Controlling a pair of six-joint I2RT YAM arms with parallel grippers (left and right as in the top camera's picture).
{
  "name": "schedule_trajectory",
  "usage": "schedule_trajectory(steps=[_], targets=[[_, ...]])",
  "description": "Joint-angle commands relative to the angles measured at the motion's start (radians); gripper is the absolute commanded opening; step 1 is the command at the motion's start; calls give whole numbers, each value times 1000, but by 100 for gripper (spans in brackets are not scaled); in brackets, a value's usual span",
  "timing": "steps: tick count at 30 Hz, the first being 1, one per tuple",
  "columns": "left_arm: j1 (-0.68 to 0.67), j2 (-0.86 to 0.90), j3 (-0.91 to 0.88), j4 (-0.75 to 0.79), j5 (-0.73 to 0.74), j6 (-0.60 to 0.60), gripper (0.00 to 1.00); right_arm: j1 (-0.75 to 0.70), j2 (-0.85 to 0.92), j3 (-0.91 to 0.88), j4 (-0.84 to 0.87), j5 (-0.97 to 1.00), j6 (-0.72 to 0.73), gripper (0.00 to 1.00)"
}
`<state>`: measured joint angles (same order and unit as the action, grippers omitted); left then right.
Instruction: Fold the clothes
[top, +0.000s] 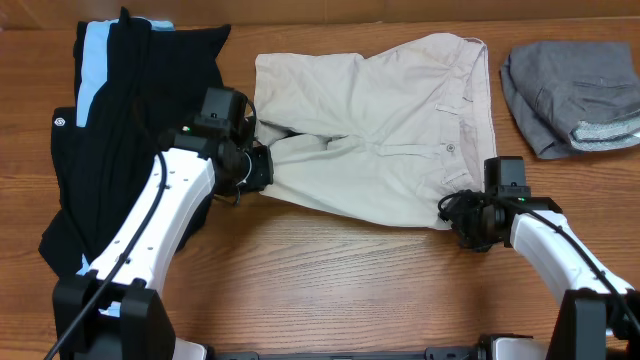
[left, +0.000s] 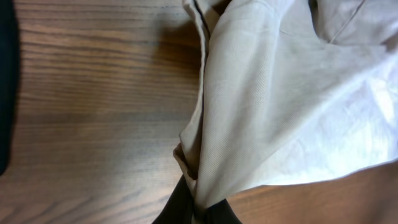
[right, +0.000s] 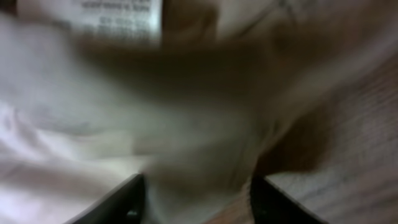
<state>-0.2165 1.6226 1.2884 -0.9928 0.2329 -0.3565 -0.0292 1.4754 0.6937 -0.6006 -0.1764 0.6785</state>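
Wooden table is covered by shorts, clamped at 9 o'clock by left gripper, at 4 by right gripper; label is seen only from right wrist.

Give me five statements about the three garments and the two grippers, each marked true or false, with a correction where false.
1. The beige shorts lie between the black garment and the grey garment. True.
2. The grey garment lies at the far left of the overhead view. False: it lies at the far right, and the black garment is on the left.
3. The left gripper pinches a leg of the beige shorts. True.
4. The right gripper hangs over the grey garment. False: it is at the waistband corner of the beige shorts.
5. The beige shorts are folded into a compact stack. False: they lie spread open, with one leg bunched at the left gripper.
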Motion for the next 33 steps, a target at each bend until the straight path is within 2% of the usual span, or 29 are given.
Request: schedule_trajectory(steps=[1, 2, 3, 6, 11, 25, 30, 33], targets=[[0, -22, 59, -70, -11, 63, 4, 6, 27, -8, 21, 65, 7, 24], [0, -22, 71, -93, -20, 67, 4, 6, 28, -7, 23, 71, 7, 8], [0, -22, 81, -113, -34, 67, 4, 4, 27, -7, 24, 71, 7, 4], [0, -22, 114, -164, -73, 73, 4, -12, 24, 2, 7, 63, 5, 4], [0, -22, 169, -256, -86, 100, 4, -58, -42, 85, -142, -3, -58, 4], [0, -22, 181, -475, -84, 151, 4, -67, -450, 412, -772, 64, -157, 4], [0, -22, 181, -544, -85, 161, 4, -67, -489, 554, -915, 72, -183, 4], [0, -22, 180, -545, -87, 171, 4, -67, -477, 592, -930, 72, -201, 4]])
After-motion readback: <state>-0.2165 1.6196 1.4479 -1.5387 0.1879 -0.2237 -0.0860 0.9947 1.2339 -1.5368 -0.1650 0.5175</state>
